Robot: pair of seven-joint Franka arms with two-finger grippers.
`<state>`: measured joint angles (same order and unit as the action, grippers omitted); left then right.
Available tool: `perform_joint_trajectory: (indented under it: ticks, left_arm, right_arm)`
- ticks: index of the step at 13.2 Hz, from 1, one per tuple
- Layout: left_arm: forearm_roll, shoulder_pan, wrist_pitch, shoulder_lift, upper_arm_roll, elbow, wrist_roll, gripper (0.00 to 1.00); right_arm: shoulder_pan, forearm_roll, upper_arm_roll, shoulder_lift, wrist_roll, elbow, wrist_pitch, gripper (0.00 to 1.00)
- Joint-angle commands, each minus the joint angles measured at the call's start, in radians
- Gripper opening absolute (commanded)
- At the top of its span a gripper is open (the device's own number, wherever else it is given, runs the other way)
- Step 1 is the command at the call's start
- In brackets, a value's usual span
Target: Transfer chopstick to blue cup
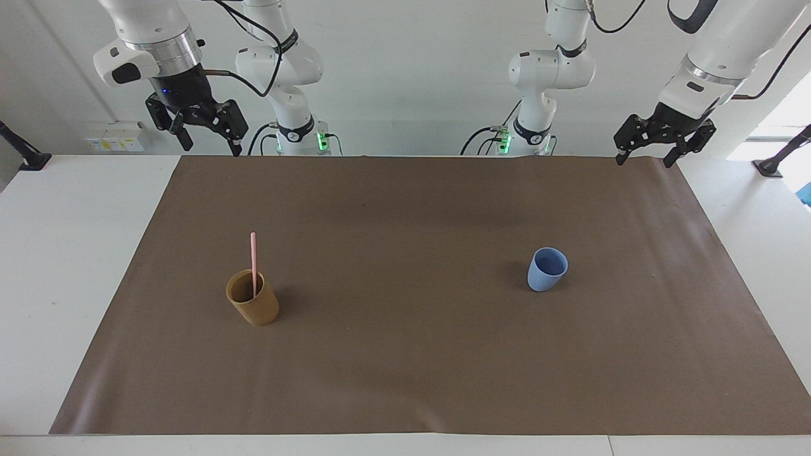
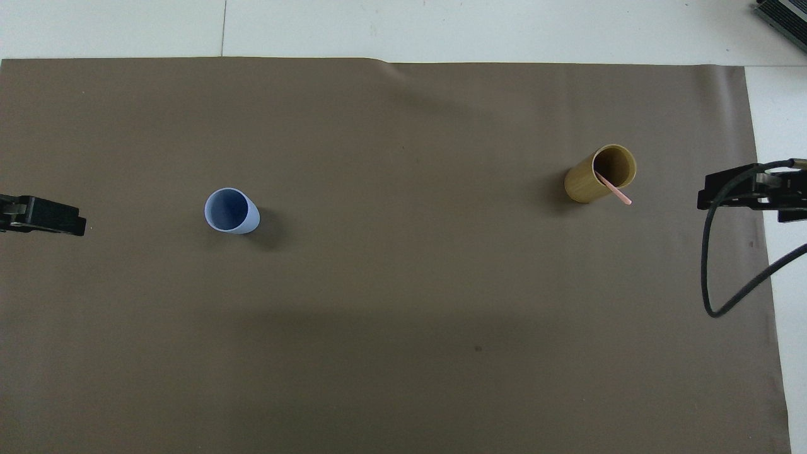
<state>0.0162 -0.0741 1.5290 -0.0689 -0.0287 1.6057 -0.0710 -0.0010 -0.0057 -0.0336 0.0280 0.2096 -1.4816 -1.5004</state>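
Brown mat (image 1: pixel 405 354) covers table, chopstick (image 1: pixel 254 263) stands leaning in tan cup (image 1: pixel 253 306) toward right arm's end, blue cup (image 1: pixel 547 269) upright and well apart toward left arm's end, right gripper (image 1: pixel 209 142) and left gripper (image 1: pixel 645 155) both raised over mat's left and right ends, jaws wide, holding nothing.

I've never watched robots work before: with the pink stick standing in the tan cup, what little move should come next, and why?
Probably the left gripper, open and raised at its end of the table, should come down to the blue cup. The stick stands in the tan cup at the right arm's end, its top sticking out for a pinch. The blue cup stands empty toward the left gripper, which waits open.
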Motion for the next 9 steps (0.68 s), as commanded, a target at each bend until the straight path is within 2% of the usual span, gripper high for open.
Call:
perform_joint_trajectory:
  ticks: [1,7,9]
  left_arm:
    - [-0.001,0.008,0.003,-0.023,0.006,0.022,-0.006,1.00]
    - [0.001,0.008,0.011,-0.023,0.006,0.033,-0.006,1.00]
    - [0.004,0.011,0.093,-0.023,0.004,0.090,-0.006,1.00]
  right_arm:
    - [-0.016,0.020,0.001,0.007,0.011,-0.002,-0.006,1.00]
    - [-0.024,0.020,0.006,0.007,0.011,-0.002,-0.003,1.00]
    - [-0.024,0.020,0.006,0.007,0.013,-0.002,-0.003,1.00]
